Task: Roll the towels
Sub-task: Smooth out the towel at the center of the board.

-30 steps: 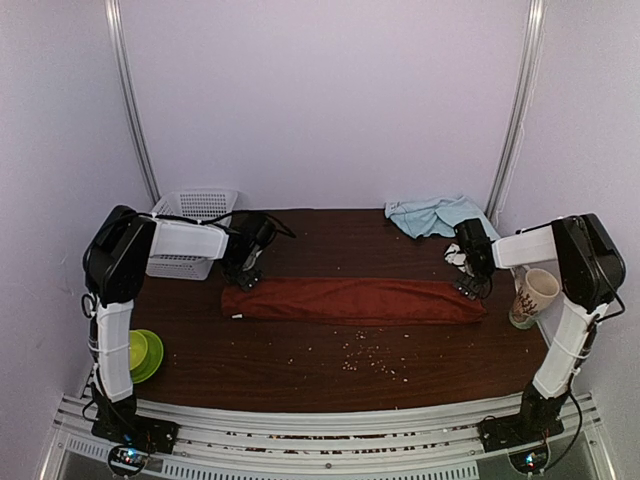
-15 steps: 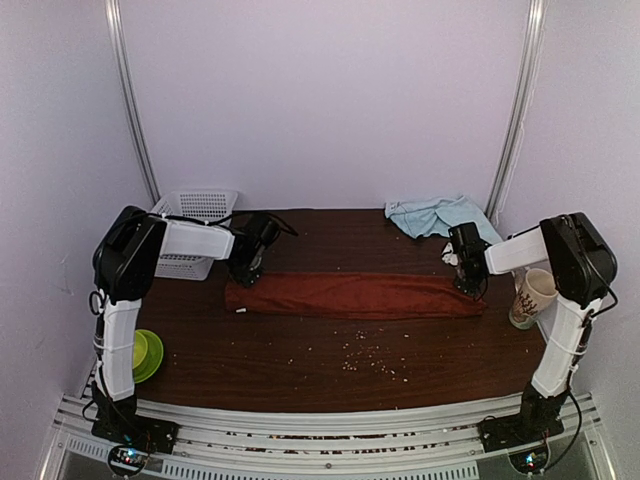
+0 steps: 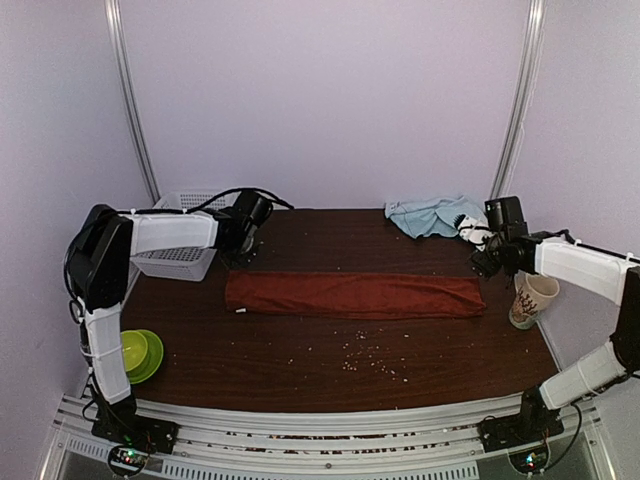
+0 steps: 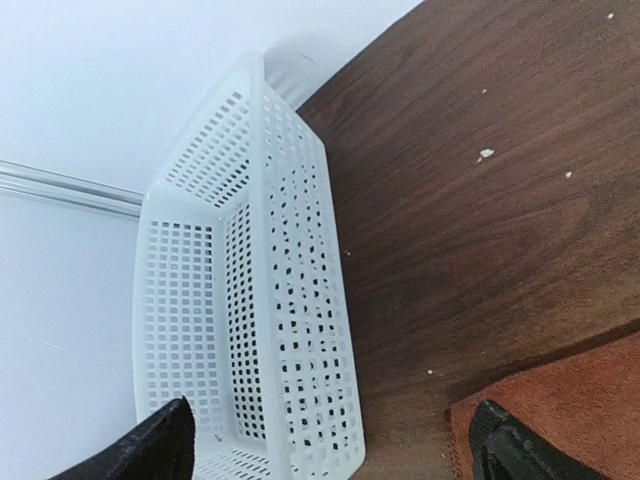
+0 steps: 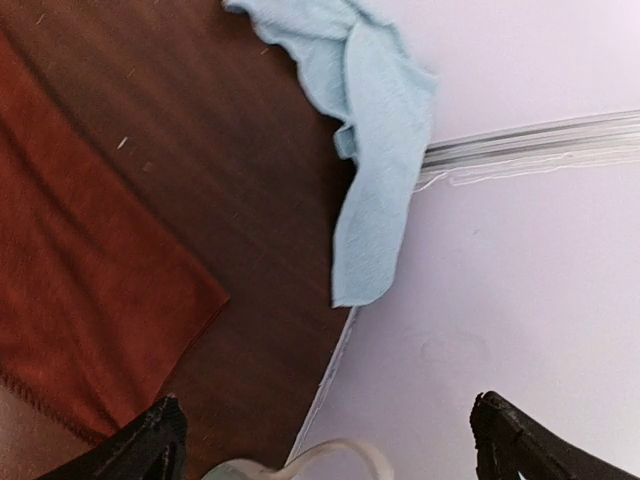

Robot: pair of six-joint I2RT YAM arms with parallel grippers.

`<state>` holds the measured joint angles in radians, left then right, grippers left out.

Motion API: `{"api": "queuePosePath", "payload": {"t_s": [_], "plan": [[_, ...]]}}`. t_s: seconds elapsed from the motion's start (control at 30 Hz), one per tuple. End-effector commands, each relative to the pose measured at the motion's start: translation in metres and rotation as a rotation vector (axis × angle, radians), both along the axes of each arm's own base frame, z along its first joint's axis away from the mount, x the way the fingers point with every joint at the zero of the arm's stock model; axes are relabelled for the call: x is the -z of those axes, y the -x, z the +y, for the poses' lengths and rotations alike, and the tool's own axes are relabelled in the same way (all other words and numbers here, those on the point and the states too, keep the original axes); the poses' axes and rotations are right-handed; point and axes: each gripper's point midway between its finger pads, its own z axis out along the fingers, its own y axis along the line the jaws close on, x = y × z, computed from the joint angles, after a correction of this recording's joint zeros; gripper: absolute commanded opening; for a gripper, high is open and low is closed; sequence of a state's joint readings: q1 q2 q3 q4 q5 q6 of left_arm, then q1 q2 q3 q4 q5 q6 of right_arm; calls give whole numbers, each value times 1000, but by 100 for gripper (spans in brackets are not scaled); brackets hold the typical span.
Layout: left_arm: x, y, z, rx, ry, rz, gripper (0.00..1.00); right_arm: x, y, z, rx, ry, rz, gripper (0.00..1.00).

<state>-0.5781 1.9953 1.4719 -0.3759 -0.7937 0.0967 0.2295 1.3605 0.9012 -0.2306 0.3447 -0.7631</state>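
You see the left gripper point(image 3: 238, 250) and the right gripper point(image 3: 488, 263) now lifted off the ends of the rust-red towel point(image 3: 350, 296), jaws spread and empty, so I think rolling can begin.

Long rust-red cloth towel point(image 3: 352, 296): plain, uniform. Crumpled pale light-blue cloth towel point(image 3: 432, 214): plain. Dark brown wood-grain tabletop point(image 3: 300, 350), pale specks point(image 3: 365, 358). White grid-perforated plastic basket point(image 4: 280, 330). Lime-green round bowl point(image 3: 135, 352). Cream mug point(image 3: 535, 293), reddish-brown markings.

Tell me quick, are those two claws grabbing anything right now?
Left gripper: open, holding nothing.
Right gripper: open, holding nothing.
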Motion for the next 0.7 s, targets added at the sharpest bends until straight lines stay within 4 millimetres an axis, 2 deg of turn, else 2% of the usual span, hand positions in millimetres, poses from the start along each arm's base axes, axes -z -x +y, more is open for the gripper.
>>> {"api": "queuePosePath", "payload": {"t_s": [0.0,0.1,0.3,0.5,0.67], "plan": [[-2,26,-30,68,69,-6,98,64,50,-5,-87,53,227,100],[8,41,-41,101,71,19,98,83,67,-17,-77,76,290,100],[19,55,-50,123,74,46,98,113,81,-37,-32,116,363,100],[29,56,-49,120,63,63,98,122,64,-44,19,113,318,100],[34,56,-49,119,55,71,98,111,51,-36,5,59,280,100]]}}
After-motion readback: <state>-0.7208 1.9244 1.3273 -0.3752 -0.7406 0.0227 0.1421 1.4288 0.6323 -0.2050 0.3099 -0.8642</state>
